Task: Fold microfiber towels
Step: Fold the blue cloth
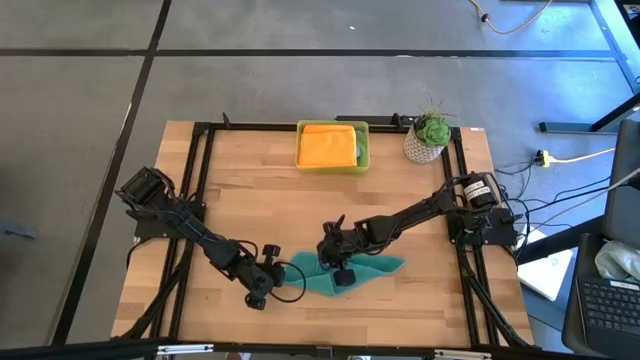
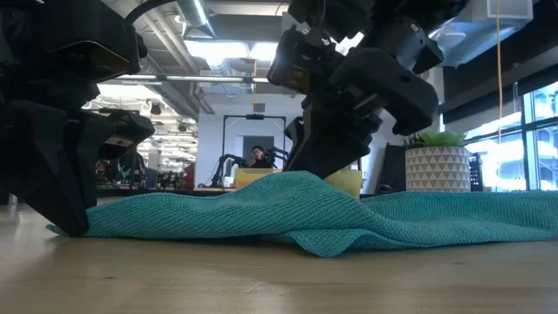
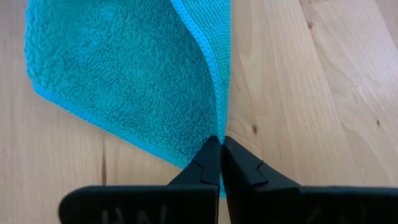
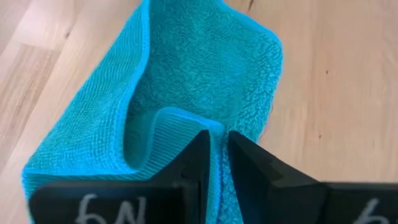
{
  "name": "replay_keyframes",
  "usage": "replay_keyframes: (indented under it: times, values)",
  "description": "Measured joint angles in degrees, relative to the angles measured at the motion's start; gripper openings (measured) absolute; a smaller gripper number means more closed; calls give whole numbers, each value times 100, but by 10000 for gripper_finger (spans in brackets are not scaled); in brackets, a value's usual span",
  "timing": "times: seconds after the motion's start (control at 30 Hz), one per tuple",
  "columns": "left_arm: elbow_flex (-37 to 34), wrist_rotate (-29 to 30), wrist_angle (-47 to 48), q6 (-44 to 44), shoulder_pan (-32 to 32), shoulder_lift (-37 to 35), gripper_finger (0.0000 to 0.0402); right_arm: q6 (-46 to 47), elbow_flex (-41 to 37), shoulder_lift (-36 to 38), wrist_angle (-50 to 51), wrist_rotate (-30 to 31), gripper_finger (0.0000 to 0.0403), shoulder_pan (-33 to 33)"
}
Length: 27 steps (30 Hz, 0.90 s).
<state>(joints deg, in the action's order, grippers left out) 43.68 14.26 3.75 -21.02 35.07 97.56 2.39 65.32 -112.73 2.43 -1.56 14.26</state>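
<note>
Item: teal towel [image 1: 345, 270], lay at table's [image 1: 250, 200] six o'clock edge, partly folded. I had the left gripper [image 3: 221, 149] clenched on its nine o'clock edge; right gripper [image 4: 214, 146], still part open, straddled a raised fold at its middle. Orange towel [image 1: 328, 146] sat in tray [image 1: 363, 150], twelve o'clock.

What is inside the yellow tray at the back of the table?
An orange towel lies on top in the yellow tray, with a sliver of green cloth beside it. Anything beneath the orange towel is covered.
</note>
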Motion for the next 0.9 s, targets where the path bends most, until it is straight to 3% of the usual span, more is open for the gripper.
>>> replay_keyframes:
  times: [0.9]
  values:
    - [0, 7, 0, -51, 0, 0, 0, 178, -7, 0, 13, 191, 61, 7]
